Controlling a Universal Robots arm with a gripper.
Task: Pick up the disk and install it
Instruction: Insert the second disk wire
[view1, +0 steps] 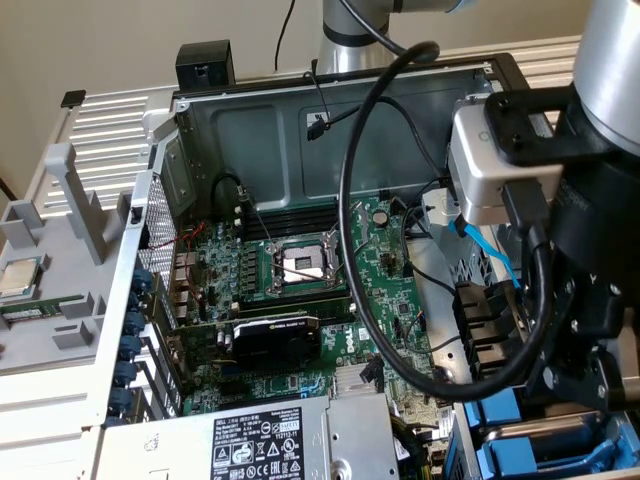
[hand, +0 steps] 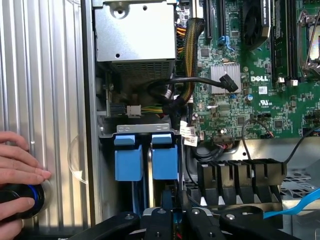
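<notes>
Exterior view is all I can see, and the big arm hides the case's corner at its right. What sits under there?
Observer: A blue carrier front stands beside a second carrier front in a bay, just ahead of the gripper.
Operator: Is anybody near the machine?
Observer: Yes, a person's hand rests on the ribbed metal panel beside the case.
Operator: Holding anything?
Observer: It lies partly over a round black knob with a blue ring.

The motherboard (view1: 300, 290) lies in the open case (view1: 400, 110), with the power supply (view1: 260, 440) in front of it in the exterior view; two carriers (hand: 146, 157) sit side by side in the bay beside the power supply. A person's hand (hand: 17, 172) rests on the ribbed panel (hand: 50, 100) outside the case wall.
</notes>
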